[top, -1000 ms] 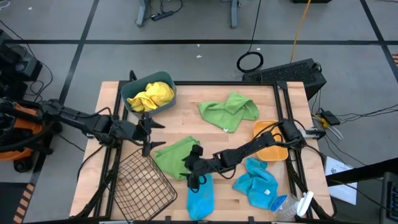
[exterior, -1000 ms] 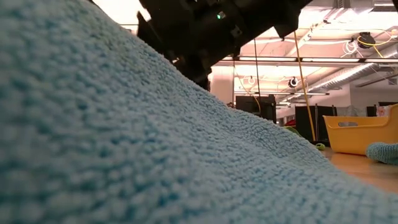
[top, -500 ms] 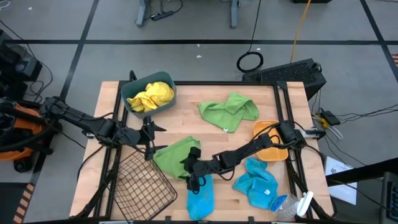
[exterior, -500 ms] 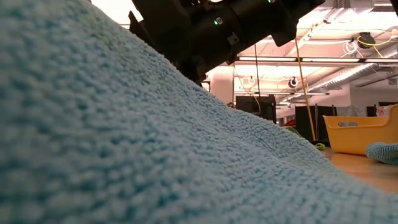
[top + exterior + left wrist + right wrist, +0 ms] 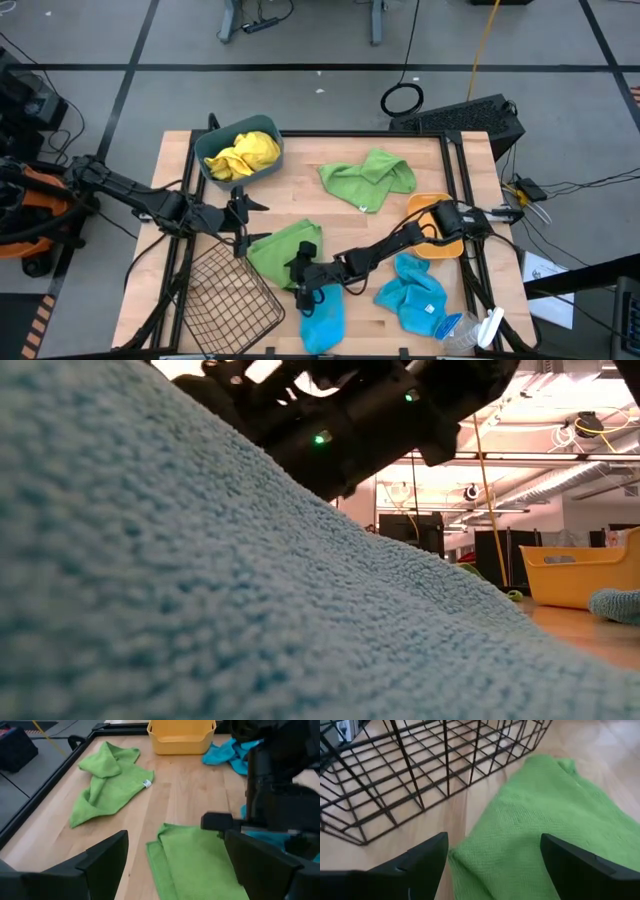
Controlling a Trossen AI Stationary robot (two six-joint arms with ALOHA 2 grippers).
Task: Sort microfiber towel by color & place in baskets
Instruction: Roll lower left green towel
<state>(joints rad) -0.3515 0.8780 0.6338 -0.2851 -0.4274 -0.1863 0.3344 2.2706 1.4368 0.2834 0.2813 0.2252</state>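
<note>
Sorted: yellow towels (image 5: 243, 154) lying in teal bin (image 5: 208, 160).
Waiting: green, blue towels beside wire basket (image 5: 226, 296).
Right gripper (image 5: 308, 292): jaws hanging open over the folded green towel (image 5: 545, 830).
Left gripper (image 5: 240, 213): jaws standing open.

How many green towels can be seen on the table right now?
2. One crumpled green towel lies toward the far middle of the table; a folded green towel lies beside the wire basket, under the right tool. None seems hidden.
</note>
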